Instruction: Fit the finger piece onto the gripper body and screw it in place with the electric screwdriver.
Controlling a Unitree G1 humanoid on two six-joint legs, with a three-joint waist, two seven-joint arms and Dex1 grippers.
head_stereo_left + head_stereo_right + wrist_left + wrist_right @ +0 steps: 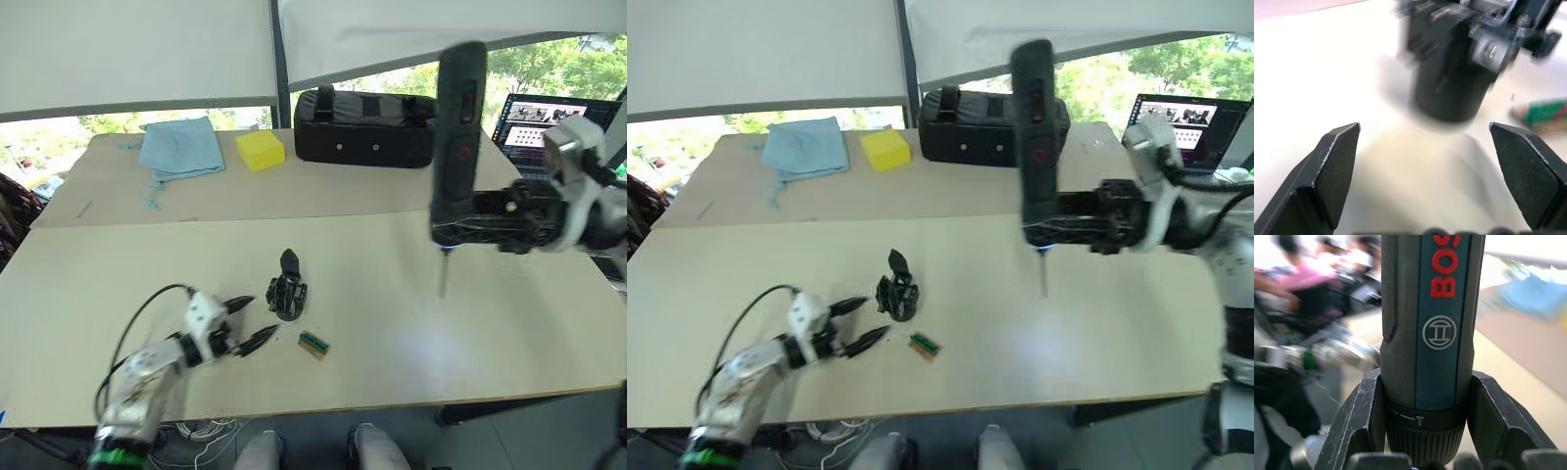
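Observation:
The gripper body stands on the cream table, one pointed black finger sticking up from its round base. My left gripper lies low on the table just left of it, open, with nothing between its fingers; the left wrist view shows the gripper body straight ahead of the spread fingertips. My right gripper is shut on the electric screwdriver, holding it upright above the table's right half with the thin bit pointing down. The finger piece is the pointed black finger on the gripper body.
A small green-and-brown block lies right of my left gripper. At the back stand a black zipped bag, a yellow block and a blue cloth. A laptop sits at the far right.

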